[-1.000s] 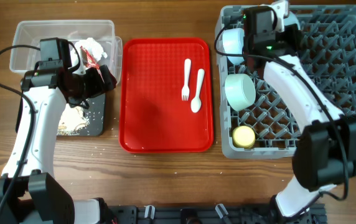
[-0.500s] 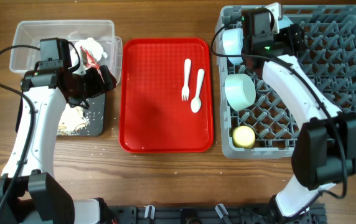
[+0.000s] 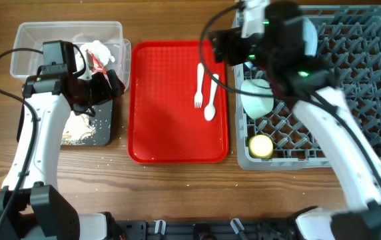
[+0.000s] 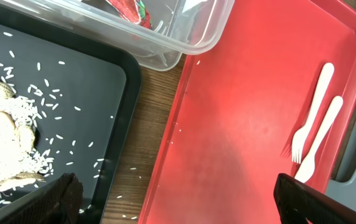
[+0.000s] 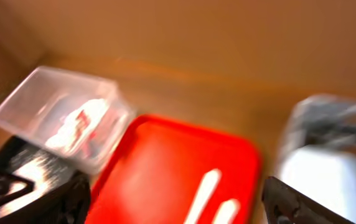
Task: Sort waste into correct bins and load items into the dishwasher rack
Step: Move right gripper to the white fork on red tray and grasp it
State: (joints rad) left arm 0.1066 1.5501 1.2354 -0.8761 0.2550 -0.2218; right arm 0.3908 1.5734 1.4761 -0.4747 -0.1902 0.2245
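Note:
A white fork [image 3: 198, 83] and spoon [image 3: 211, 100] lie side by side on the red tray [image 3: 170, 127]. My right gripper [image 3: 222, 48] hangs open and empty over the tray's far right corner, beside the grey dishwasher rack [image 3: 357, 80]. The blurred right wrist view looks down on the fork [image 5: 206, 186] between its open gripper [image 5: 172, 205]. In the rack are a mint green bowl [image 3: 257, 99] and a yellow cup [image 3: 262, 147]. My left gripper [image 3: 108, 85] is open with nothing in it over the gap between black tray [image 4: 72, 87] and red tray [image 4: 246, 93]. The wrapper [image 3: 97, 60] lies in the clear tub [image 3: 37, 40].
Food scraps and rice [image 4: 4, 130] cover the black tray [image 3: 90, 130], with a few grains on the wood between the trays. A pale bowl [image 5: 321, 174] shows blurred at the rack's far left corner. The right arm crosses the rack's left part.
My right gripper opened at the rack's back-left corner, then swung left toward the red tray's far right corner. The left arm has not moved.

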